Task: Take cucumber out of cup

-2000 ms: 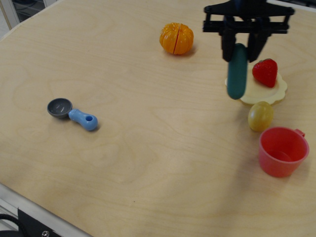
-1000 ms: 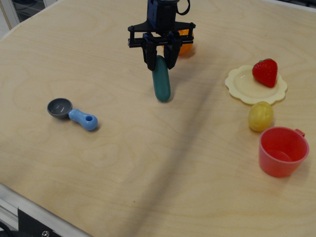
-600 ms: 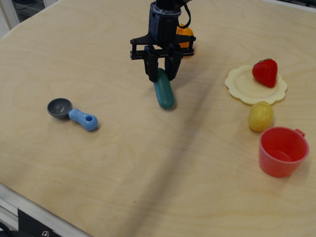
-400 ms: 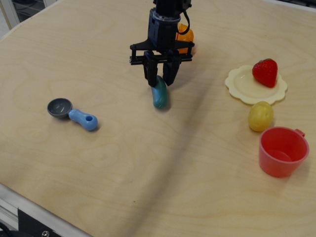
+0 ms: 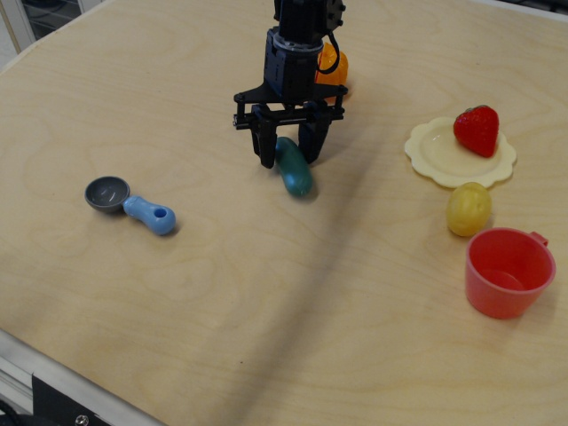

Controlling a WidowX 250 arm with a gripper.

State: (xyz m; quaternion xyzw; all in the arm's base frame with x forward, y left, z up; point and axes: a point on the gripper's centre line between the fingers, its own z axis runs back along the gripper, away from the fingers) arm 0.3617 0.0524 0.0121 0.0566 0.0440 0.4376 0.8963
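The dark teal-green cucumber (image 5: 294, 168) lies tilted on the wooden table (image 5: 266, 293), between the fingers of my gripper (image 5: 289, 156). The gripper is low over the table, jaws spread apart, one black finger (image 5: 265, 149) to the cucumber's left and one to its right, not squeezing it. The coral-red cup (image 5: 507, 271) stands empty at the right edge of the table, far from the gripper.
An orange (image 5: 332, 69) sits behind the arm. A pale yellow scalloped plate (image 5: 444, 160) with a strawberry (image 5: 477, 130) is at the right, with a yellow lemon-like fruit (image 5: 468, 209) by the cup. A blue-handled grey scoop (image 5: 130, 202) lies at the left.
The gripper carried the cucumber from above the plate leftward to the table's middle, lowered it, and opened. The cucumber has tipped from upright onto the table.
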